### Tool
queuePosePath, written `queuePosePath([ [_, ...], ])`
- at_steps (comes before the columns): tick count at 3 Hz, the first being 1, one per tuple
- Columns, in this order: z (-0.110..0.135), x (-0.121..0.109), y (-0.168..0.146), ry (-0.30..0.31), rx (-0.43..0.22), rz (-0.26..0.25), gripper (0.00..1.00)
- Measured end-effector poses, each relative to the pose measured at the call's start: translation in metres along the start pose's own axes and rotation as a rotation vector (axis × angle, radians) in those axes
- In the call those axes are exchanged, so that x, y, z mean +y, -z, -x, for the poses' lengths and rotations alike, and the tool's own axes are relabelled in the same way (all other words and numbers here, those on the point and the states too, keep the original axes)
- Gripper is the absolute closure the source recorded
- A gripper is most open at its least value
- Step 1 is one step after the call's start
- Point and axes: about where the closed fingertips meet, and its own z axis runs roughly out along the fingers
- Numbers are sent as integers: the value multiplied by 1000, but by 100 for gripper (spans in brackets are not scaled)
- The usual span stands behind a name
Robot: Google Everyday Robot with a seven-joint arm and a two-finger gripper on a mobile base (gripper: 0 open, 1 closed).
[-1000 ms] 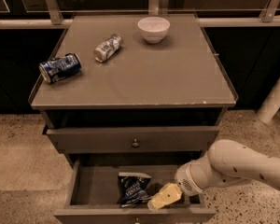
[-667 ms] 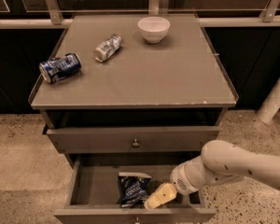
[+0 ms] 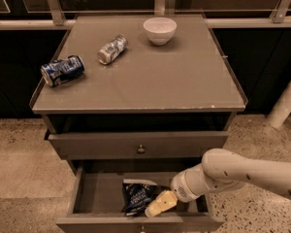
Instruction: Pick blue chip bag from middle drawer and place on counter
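Observation:
The blue chip bag (image 3: 138,196), dark navy and crinkled, lies on the floor of the open middle drawer (image 3: 94,198), near its middle. My gripper (image 3: 159,205) reaches into the drawer from the right on a white arm. Its pale fingers are right beside the bag's right edge. The counter (image 3: 150,76) is the grey-brown cabinet top above.
On the counter lie a blue-and-white can (image 3: 62,70) at the left edge, a silvery can (image 3: 111,49) and a white bowl (image 3: 160,30) at the back. A closed drawer front with a dark knob (image 3: 141,149) sits above the open drawer. Speckled floor lies around the cabinet.
My arm and gripper have shifted left inside the drawer, closer to the chip bag. The bag and the counter's things have not moved.

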Motion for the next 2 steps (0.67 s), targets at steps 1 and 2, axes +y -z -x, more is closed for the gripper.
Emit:
queuePosePath([
  [1,-3,-2,-1,-10,-8,-11,0],
  [2,-5,-14,-20,-29,-16,-21,0],
])
